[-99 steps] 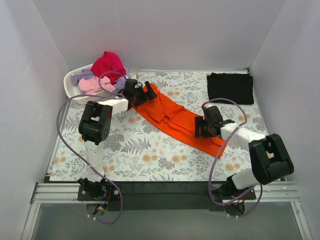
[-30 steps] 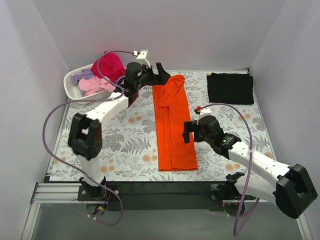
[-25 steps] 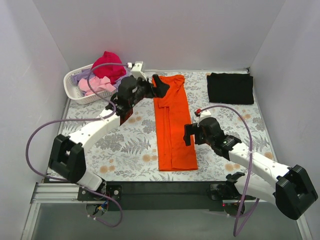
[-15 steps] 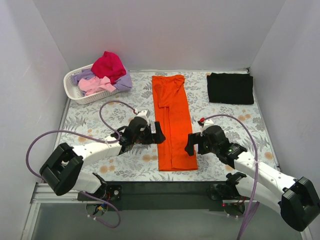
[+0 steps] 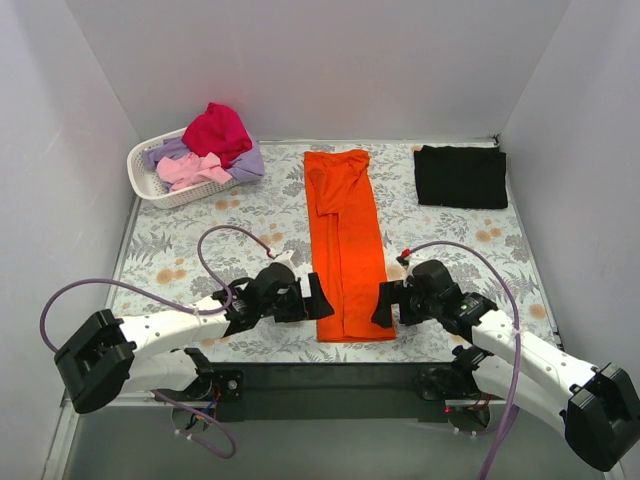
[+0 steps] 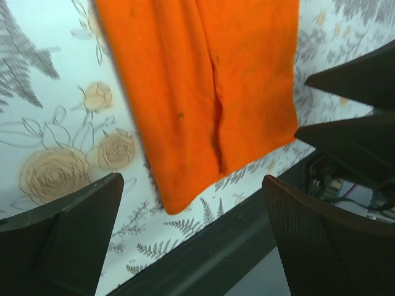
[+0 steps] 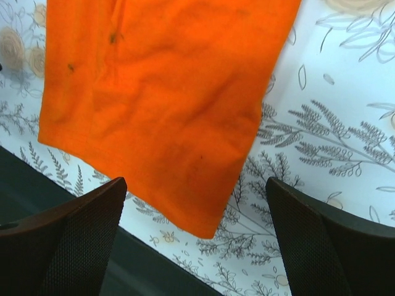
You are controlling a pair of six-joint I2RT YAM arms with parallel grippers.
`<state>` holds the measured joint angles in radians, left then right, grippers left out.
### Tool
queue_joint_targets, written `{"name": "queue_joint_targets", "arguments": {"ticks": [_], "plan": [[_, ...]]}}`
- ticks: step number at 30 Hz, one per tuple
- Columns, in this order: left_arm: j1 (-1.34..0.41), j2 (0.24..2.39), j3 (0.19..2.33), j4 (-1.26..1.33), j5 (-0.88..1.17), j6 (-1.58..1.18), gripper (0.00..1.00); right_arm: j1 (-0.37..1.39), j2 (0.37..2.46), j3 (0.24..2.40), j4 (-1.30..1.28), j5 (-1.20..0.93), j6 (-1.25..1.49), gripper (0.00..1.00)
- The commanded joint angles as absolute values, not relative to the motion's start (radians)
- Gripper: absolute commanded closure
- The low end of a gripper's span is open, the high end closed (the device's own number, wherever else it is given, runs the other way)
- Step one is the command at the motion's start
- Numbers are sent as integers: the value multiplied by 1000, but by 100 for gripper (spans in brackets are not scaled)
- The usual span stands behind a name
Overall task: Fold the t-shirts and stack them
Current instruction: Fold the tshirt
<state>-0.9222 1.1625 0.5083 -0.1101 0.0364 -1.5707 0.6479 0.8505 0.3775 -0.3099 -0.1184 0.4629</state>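
Left tool (image 5: 312,298) and right tool (image 5: 385,303), both spread apart and empty, flank the near hem of the orange shirt (image 5: 345,240); the crosswise fold seems next, which calls for pinching both near corners.

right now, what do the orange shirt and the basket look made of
Orange shirt: soft matte cloth, probably a cotton knit; it wrinkles and lies folded flat. Basket: seemingly rigid white plastic; its slotted wall holds its shape.

A white slotted basket (image 5: 160,192) sits in the far left corner, on a grey floral cloth (image 5: 250,215). The cloth covers the worktop (image 5: 330,375) except for a dark strip along its near edge. Plain pale walls (image 5: 300,70) enclose three sides.
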Motion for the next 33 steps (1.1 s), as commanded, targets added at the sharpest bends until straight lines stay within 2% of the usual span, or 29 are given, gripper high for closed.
{"name": "queue_joint_targets", "arguments": {"ticks": [1,12,16,19,26,32,33], "plan": [[-972,1189,488,-167,89,-1623,13,644,824,368,-368,-161,485,15],[-1083,1273,511,-189,20,-1713,21,647,756,318,-410,-196,554,16],[-1101,1308,529,-190,12,-1715,32,650,735,302,-391,-204,581,16],[-1117,1335,541,-193,-21,-1721,33,653,726,288,-377,-213,591,18],[-1127,1345,551,-239,-72,-1741,38,683,736,268,-344,-215,618,28],[-1129,1342,551,-279,-109,-1750,49,712,768,273,-327,-190,627,39],[-1131,1344,552,-284,-113,-1749,50,715,776,273,-321,-186,627,44]]}}
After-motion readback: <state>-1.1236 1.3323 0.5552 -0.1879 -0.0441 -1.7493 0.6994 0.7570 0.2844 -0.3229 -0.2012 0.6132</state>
